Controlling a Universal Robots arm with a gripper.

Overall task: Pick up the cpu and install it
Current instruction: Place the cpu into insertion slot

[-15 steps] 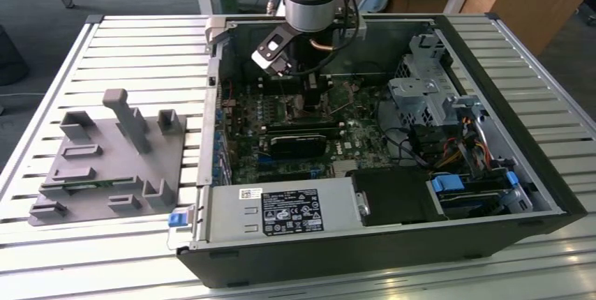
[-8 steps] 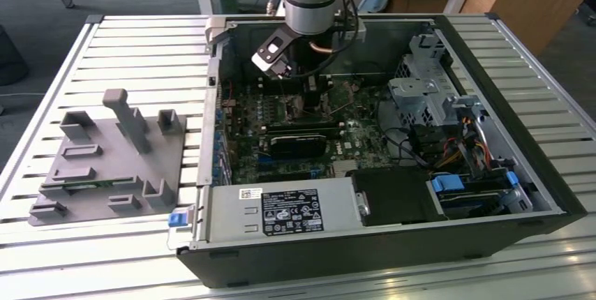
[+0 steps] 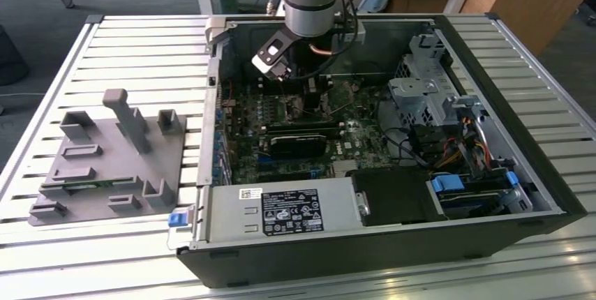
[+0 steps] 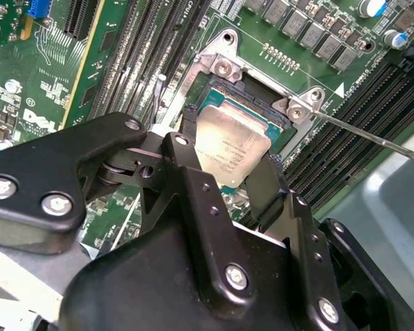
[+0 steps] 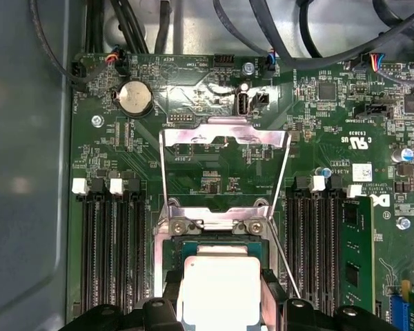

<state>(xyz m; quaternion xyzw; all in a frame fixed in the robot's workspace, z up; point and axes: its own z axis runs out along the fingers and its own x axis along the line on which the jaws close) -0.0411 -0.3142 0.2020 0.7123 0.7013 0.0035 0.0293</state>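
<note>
Silvery metal tops the one chip (image 4: 231, 148), which we see pinched between the two black fingers (image 4: 190, 172) of the hand (image 4: 228, 165), right over the single open socket (image 4: 255, 93) on the green board (image 5: 214, 183). Its near edge is covered by the hand, and the first wrist view cuts it off; we cannot tell whether it touches the socket. One computer case (image 3: 373, 251) lies open on the slatted desk (image 3: 139, 49), beside one grey tray (image 3: 102, 167).

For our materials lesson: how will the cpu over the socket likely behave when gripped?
The cpu is a thin flat plate, so probably stiff and light. Its smooth metal top looks slippery. Held by two edges between the jaws, it could pivot; it won't roll.
</note>
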